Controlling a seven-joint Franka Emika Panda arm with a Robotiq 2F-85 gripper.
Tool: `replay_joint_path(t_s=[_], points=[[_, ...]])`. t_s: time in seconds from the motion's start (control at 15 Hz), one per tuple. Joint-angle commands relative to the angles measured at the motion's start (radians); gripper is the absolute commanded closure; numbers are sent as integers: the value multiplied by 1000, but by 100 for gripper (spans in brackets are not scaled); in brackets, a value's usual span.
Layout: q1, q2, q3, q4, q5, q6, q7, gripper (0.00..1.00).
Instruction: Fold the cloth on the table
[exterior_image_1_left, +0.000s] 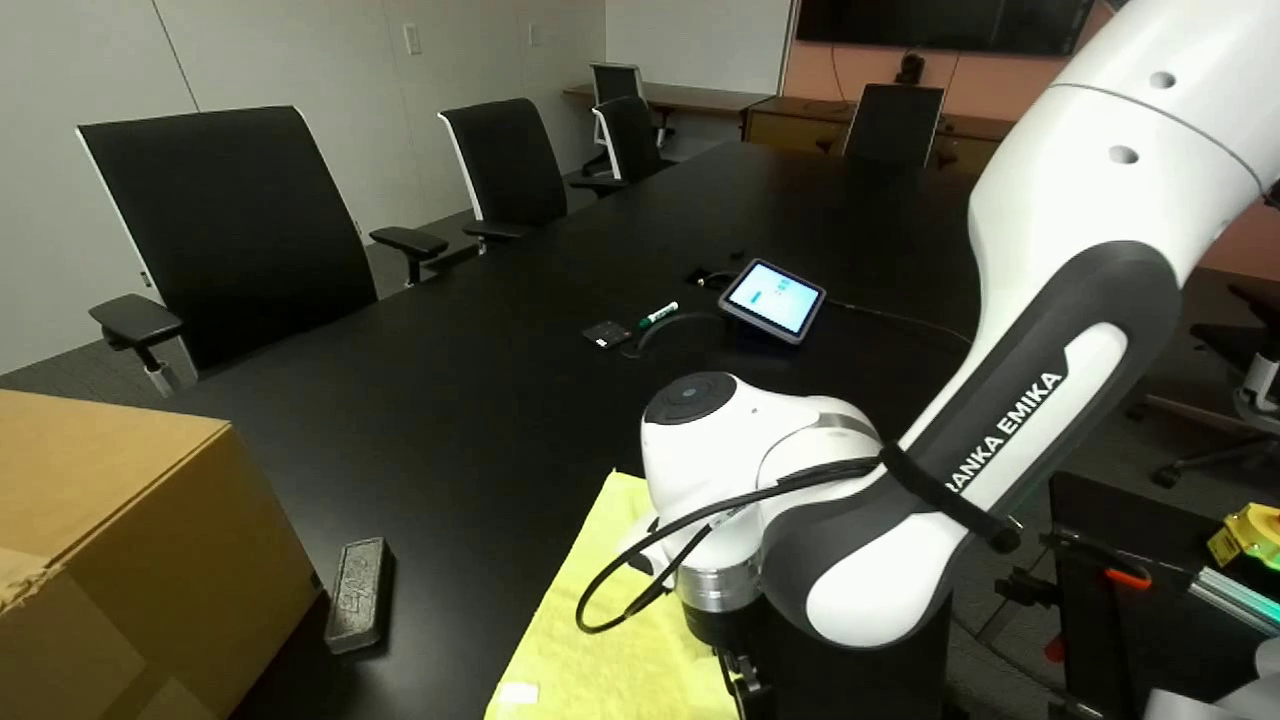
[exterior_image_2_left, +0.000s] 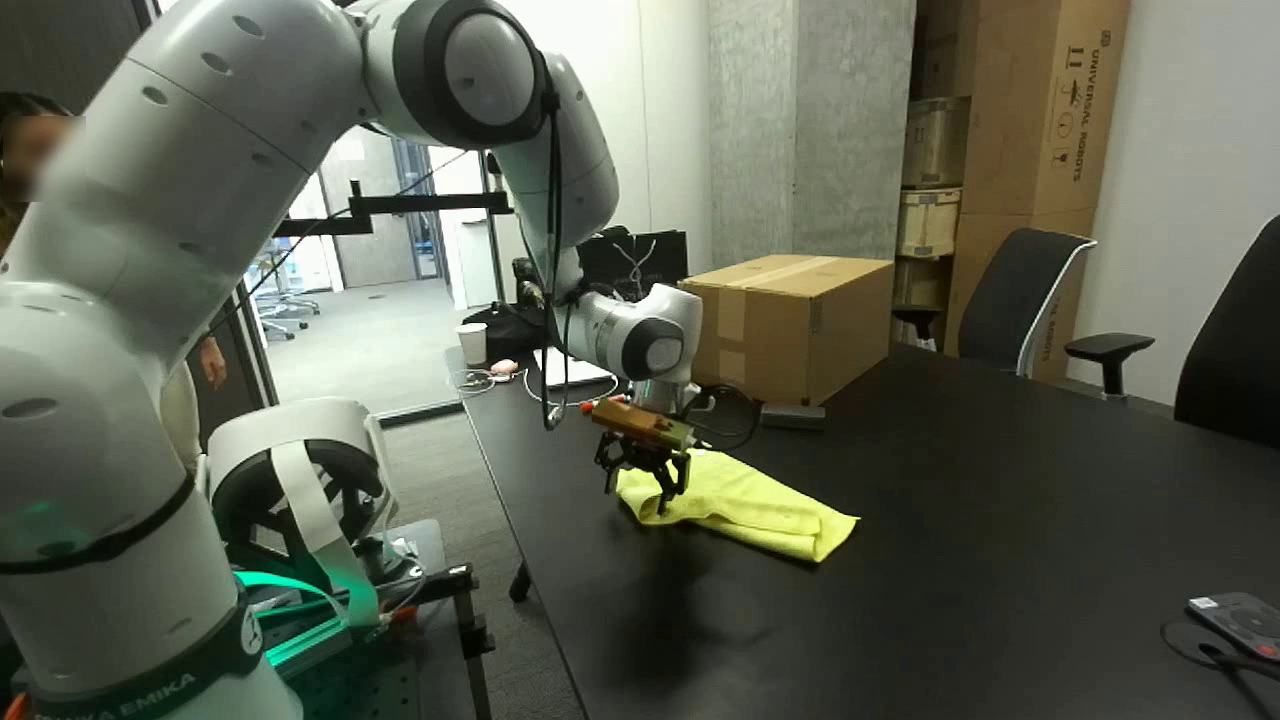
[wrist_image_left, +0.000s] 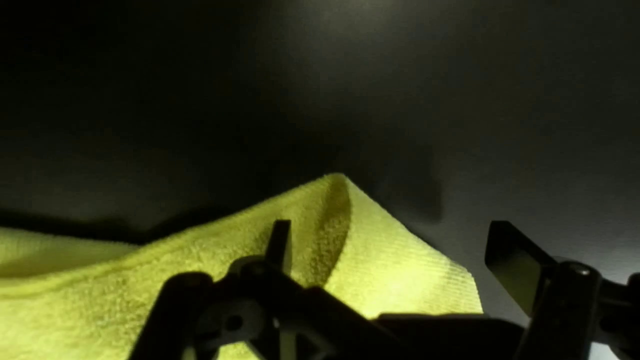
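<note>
Yellow cloth (exterior_image_2_left: 758, 503) lies beneath the spread gripper (wrist_image_left: 390, 226).

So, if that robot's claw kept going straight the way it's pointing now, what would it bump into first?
Probably the yellow cloth: the open gripper points down at its edge, though one finger seems to be over the table beside it. Depth is unclear, so I can't say whether they touch.

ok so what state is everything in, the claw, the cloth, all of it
Cloth: partly folded, rumpled
Claw: open, gripping nothing
Box: shut, taped along the top
Tablet: screen lit, tilted
TV: dark where it shows
Marker: lying down, cap too small to tell
Cup: upright, contents hidden
</note>
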Motion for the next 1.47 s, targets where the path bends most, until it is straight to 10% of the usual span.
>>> replay_joint_path(t_s=[0.0, 1.4], points=[[17, -16, -35, -41, -43, 37, 55, 0], [61, -34, -42, -18, -78, 8, 119, 0]])
